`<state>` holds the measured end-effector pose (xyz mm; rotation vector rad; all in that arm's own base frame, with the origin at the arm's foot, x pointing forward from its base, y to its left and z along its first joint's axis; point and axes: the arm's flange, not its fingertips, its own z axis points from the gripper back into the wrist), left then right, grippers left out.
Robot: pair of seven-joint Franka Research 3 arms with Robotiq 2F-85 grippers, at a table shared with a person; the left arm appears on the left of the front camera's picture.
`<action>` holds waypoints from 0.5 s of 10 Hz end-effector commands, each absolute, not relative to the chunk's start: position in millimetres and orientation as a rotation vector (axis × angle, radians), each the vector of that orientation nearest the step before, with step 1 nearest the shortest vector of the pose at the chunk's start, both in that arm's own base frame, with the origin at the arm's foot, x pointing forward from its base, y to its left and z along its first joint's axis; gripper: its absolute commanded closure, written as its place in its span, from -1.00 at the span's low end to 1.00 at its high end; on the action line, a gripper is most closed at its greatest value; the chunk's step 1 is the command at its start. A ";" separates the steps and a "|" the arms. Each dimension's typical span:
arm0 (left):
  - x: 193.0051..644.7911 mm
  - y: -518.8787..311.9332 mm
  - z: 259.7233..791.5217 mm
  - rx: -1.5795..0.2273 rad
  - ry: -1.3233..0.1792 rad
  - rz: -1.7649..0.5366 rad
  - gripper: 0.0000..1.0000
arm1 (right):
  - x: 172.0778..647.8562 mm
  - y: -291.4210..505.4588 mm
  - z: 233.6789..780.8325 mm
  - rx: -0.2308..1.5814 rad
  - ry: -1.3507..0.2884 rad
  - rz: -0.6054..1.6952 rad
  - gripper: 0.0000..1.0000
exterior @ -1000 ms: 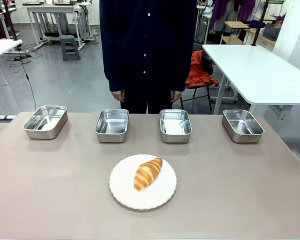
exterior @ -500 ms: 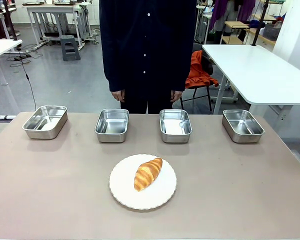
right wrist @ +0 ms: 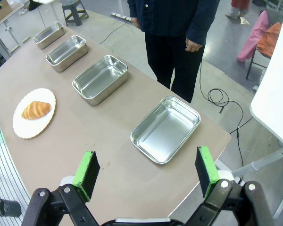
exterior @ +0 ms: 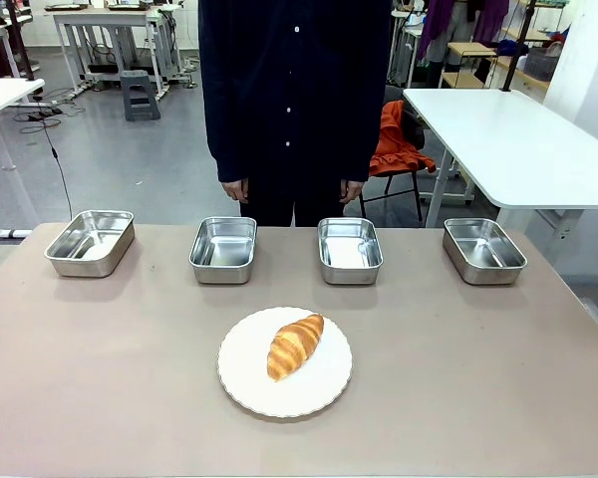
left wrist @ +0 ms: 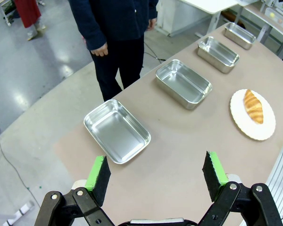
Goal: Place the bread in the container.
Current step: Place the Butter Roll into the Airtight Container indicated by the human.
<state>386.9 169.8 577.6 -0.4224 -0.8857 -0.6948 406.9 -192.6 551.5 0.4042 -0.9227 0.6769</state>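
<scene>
A broad beige counter (exterior: 100, 388) stands in a workshop with a grey floor and white tables behind, and a person in a dark buttoned top (exterior: 294, 90) waits at its far edge with both hands hanging down. Along that far edge lie four small shallow rectangular stainless-steel pans with rounded corners and rolled rims, all empty and well apart: a first pan (exterior: 90, 242) near the far left corner, a second pan (exterior: 223, 249) and a third pan (exterior: 349, 249) either side of the middle, and a fourth pan (exterior: 483, 249) near the far right corner. The golden-brown ridged croissant (exterior: 295, 346) lies slantwise on a round white scallop-edged plate (exterior: 249, 388) mid-counter, nearer the near edge and clear of every pan. The black, green-padded left end effector (left wrist: 155, 162) hangs above the counter's left end, fingers spread wide and holding nothing; the right end effector (right wrist: 145, 155) hangs likewise spread and unladen above the right end
</scene>
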 end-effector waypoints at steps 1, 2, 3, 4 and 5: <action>385.6 172.0 578.9 -0.432 -0.889 -0.697 -1.00 | 409.5 -192.4 552.0 0.409 -0.946 0.681 -1.00; 385.6 172.0 578.9 -0.432 -0.889 -0.697 -1.00 | 409.5 -192.4 552.0 0.409 -0.946 0.681 -1.00; 385.6 172.0 578.9 -0.432 -0.889 -0.697 -1.00 | 409.5 -192.4 552.0 0.409 -0.946 0.681 -1.00; 385.6 172.0 578.9 -0.432 -0.889 -0.697 -1.00 | 409.5 -192.4 552.0 0.409 -0.946 0.681 -1.00; 385.6 172.0 578.9 -0.432 -0.889 -0.697 -1.00 | 409.5 -192.4 552.0 0.409 -0.946 0.681 -1.00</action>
